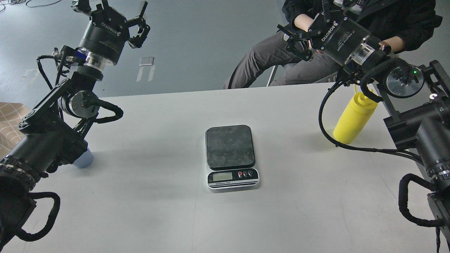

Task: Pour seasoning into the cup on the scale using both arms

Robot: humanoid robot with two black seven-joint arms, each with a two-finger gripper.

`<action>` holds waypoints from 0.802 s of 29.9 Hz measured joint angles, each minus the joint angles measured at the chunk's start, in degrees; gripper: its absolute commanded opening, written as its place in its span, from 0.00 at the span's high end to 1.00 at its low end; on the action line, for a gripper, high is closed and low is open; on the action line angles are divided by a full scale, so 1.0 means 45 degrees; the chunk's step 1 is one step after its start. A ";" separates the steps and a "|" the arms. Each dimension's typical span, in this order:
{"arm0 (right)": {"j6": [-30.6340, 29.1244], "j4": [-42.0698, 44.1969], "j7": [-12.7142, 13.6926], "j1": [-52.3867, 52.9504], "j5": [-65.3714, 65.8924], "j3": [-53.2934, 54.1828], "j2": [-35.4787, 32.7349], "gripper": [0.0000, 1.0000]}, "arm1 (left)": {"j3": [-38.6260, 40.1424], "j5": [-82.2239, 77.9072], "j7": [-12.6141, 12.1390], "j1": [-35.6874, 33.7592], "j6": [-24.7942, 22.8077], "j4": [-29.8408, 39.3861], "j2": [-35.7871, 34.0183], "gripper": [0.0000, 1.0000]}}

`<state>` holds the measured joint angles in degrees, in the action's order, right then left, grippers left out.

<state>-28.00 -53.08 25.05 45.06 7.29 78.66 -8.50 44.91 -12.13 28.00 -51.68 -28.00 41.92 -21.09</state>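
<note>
Left end effector (116,15): raised over the far-left worktop edge, fingers spread apart, nothing between them. Black body, white ROBOTIQ lettering, silver ring at the wrist.

Right end effector (299,37): up at far right, pointing left toward the seated person, fingers apart, holding nothing. Same black body, glossy metal collar behind it.

Both arms: matte black jointed links, looping corrugated black cables. Green LED lit on the right arm's round joint cover.

Worktop (140,211): flat, matte, off-white, soft shadows under the arms.

Scale (231,156): centre of the worktop, nothing on it. Dark rounded-square platform with a mottled finish, silver front panel, grey LCD, three small round buttons, one red.

Cup (83,161): left side of the worktop, light blue, mostly hidden behind the left arm's lower link; ribs can't be made out. Well apart from the scale.

Seasoning bottle (353,121): right side of the worktop, yellow smooth plastic, cylindrical, leaning in view. Its top is hidden behind the right arm's cable. Well apart from the scale.

Room: grey smooth floor (197,42) beyond the far worktop edge, with tape marks (146,68). Person (277,58) seated at far right, grey trousers, dark top, bare forearms, face out of view. Tan patterned surface (8,121) at the left edge.
</note>
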 measured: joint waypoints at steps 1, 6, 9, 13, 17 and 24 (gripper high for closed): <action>0.0000 0.0000 0.0000 0.0000 0.0000 0.0000 0.0000 0.00 | 0.0000 0.0000 0.0000 0.0000 0.0000 0.0000 0.0000 0.02; 0.0000 0.0000 0.0000 0.0000 0.0000 0.0000 -0.0007 0.00 | -0.0002 0.0001 0.0000 0.0000 0.0000 0.0000 0.0014 0.02; 0.0000 0.0000 0.0005 0.0000 0.0000 0.0000 -0.0016 0.00 | -0.0003 0.0001 0.0000 0.0000 0.0000 0.0000 0.0019 0.02; 0.0000 -0.0002 0.0007 0.0001 0.0000 0.0000 -0.0023 0.00 | -0.0005 0.0001 0.0000 0.0000 0.0000 -0.0002 0.0019 0.02; 0.0000 -0.0005 0.0006 0.0001 0.0000 0.0000 -0.0020 0.00 | -0.0010 0.0001 0.0000 0.0000 0.0000 -0.0002 0.0018 0.02; 0.0000 -0.0007 0.0006 0.0004 0.0000 0.0000 -0.0018 0.00 | -0.0015 0.0001 0.0000 0.0000 0.0000 -0.0002 0.0018 0.02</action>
<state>-28.00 -53.11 25.08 45.08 7.29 78.66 -8.58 44.84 -12.13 28.00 -51.68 -28.00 41.91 -21.01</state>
